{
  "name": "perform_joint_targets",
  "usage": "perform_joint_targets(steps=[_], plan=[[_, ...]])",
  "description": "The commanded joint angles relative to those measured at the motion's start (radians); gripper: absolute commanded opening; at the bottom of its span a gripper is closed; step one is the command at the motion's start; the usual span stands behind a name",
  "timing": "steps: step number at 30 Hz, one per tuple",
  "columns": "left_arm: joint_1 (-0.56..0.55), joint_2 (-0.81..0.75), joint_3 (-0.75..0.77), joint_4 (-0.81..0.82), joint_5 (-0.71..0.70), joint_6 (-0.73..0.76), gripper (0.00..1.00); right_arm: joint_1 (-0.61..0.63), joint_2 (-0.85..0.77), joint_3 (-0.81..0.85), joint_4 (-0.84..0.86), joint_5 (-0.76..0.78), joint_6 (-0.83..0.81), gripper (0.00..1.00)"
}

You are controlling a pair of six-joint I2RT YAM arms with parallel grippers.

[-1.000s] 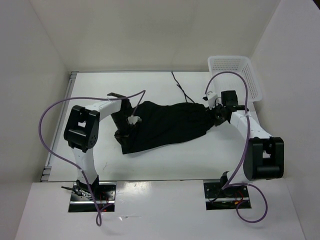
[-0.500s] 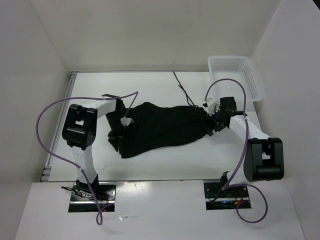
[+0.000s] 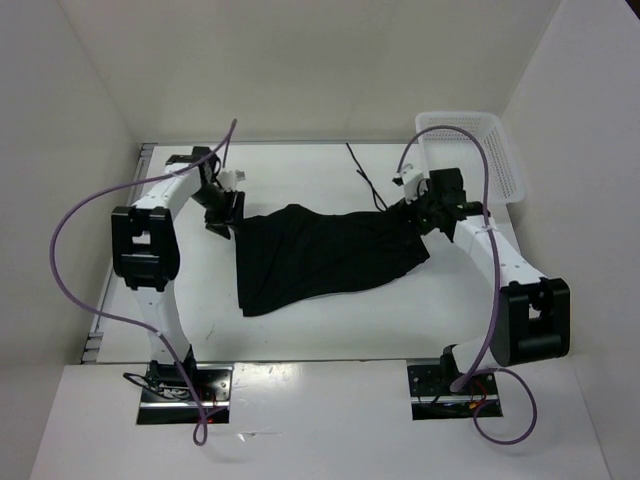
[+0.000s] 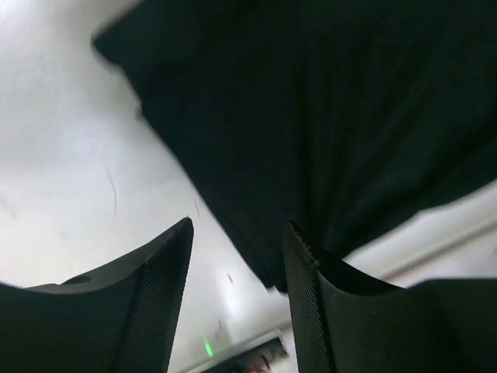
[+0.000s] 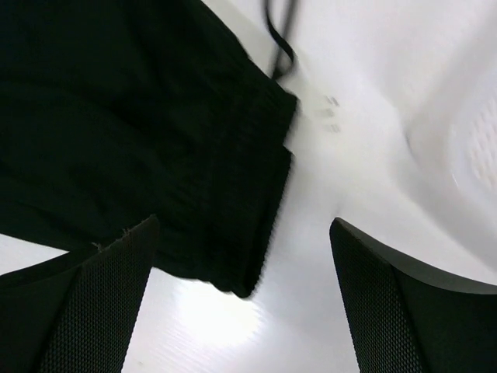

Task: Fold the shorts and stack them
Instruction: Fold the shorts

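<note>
The black shorts [image 3: 320, 255] lie spread flat across the middle of the table, and a thin black drawstring [image 3: 365, 180] trails off toward the back. My left gripper [image 3: 222, 210] hovers just off the cloth's far-left corner. In the left wrist view its jaws [image 4: 239, 225] are apart and hold nothing, with the shorts [image 4: 311, 116] below and ahead. At the waistband end on the right, my right gripper [image 3: 415, 210] is raised. In the right wrist view the right gripper [image 5: 245, 224] stands wide open over the edge of the shorts [image 5: 140, 116], with the drawstring [image 5: 279, 39] beyond.
A white lattice basket [image 3: 470, 150] stands at the back right corner, and its pale rim [image 5: 481, 140] shows in the right wrist view. White walls close in the table on three sides. Purple cables loop above both arms.
Both grippers have opened and let go of the shorts. The left arm has swung back and left off the cloth. The right one has lifted a little toward the back. The shorts now lie flatter.
</note>
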Motion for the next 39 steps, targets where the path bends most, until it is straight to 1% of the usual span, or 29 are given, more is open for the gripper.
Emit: perform_joint_targets(steps=[1, 3, 4, 5, 10, 11, 13, 14, 17, 18, 20, 21, 23, 25, 27, 28, 31, 34, 35, 36, 37, 38, 39], plan=[[-0.041, 0.08, 0.028, 0.156, -0.094, 0.004, 0.58, 0.085, 0.016, 0.069, 0.034, 0.012, 0.054, 0.95], [-0.05, 0.094, 0.037, 0.212, -0.148, 0.004, 0.59, 0.096, 0.046, 0.097, 0.043, 0.003, 0.089, 0.95], [-0.05, 0.108, 0.051, 0.227, -0.172, 0.004, 0.59, 0.113, 0.078, 0.106, 0.055, 0.003, 0.09, 0.93], [-0.06, 0.108, 0.051, 0.253, -0.22, 0.004, 0.59, 0.125, 0.092, 0.106, 0.055, 0.012, 0.09, 0.93], [-0.07, 0.176, 0.071, 0.281, -0.3, 0.004, 0.59, 0.226, 0.193, 0.125, 0.086, 0.053, 0.08, 0.88], [-0.081, 0.185, 0.071, 0.281, -0.312, 0.004, 0.57, 0.24, 0.207, 0.125, 0.095, 0.063, 0.08, 0.85], [-0.09, 0.2, 0.062, 0.304, -0.357, 0.004, 0.52, 0.262, 0.24, 0.125, 0.104, 0.073, 0.093, 0.82], [-0.09, 0.211, 0.051, 0.304, -0.366, 0.004, 0.45, 0.262, 0.279, 0.125, 0.104, 0.073, 0.103, 0.79], [-0.101, 0.22, 0.051, 0.318, -0.337, 0.004, 0.33, 0.262, 0.362, 0.147, 0.126, 0.083, 0.116, 0.76], [-0.101, 0.231, 0.062, 0.318, -0.328, 0.004, 0.24, 0.262, 0.381, 0.148, 0.126, 0.107, 0.116, 0.73], [-0.101, 0.242, 0.071, 0.318, -0.337, 0.004, 0.13, 0.262, 0.436, 0.176, 0.153, 0.136, 0.13, 0.7], [-0.101, 0.242, 0.085, 0.327, -0.379, 0.004, 0.04, 0.262, 0.453, 0.186, 0.153, 0.151, 0.13, 0.68], [-0.101, 0.251, 0.102, 0.344, -0.435, 0.004, 0.0, 0.262, 0.503, 0.218, 0.163, 0.168, 0.153, 0.66], [-0.086, 0.251, 0.148, 0.365, -0.491, 0.004, 0.0, 0.271, 0.534, 0.241, 0.176, 0.198, 0.166, 0.65], [-0.066, 0.284, 0.207, 0.374, -0.501, 0.004, 0.0, 0.271, 0.58, 0.284, 0.203, 0.225, 0.194, 0.65], [-0.048, 0.315, 0.273, 0.374, -0.513, 0.004, 0.0, 0.271, 0.594, 0.316, 0.216, 0.225, 0.194, 0.65], [-0.035, 0.357, 0.362, 0.354, -0.526, 0.004, 0.0, 0.28, 0.629, 0.38, 0.23, 0.241, 0.205, 0.65], [-0.035, 0.381, 0.384, 0.354, -0.498, 0.004, 0.03, 0.299, 0.629, 0.442, 0.239, 0.23, 0.241, 0.66], [-0.035, 0.381, 0.384, 0.354, -0.498, 0.004, 0.06, 0.299, 0.617, 0.459, 0.239, 0.218, 0.287, 0.68], [-0.035, 0.381, 0.384, 0.354, -0.481, 0.004, 0.15, 0.299, 0.584, 0.491, 0.239, 0.205, 0.315, 0.7], [-0.035, 0.381, 0.384, 0.354, -0.47, 0.004, 0.33, 0.299, 0.561, 0.503, 0.239, 0.205, 0.342, 0.75], [-0.035, 0.381, 0.384, 0.354, -0.46, 0.004, 0.4, 0.299, 0.538, 0.513, 0.239, 0.205, 0.37, 0.77], [-0.035, 0.372, 0.384, 0.354, -0.46, 0.004, 0.44, 0.299, 0.483, 0.513, 0.239, 0.225, 0.414, 0.77]])
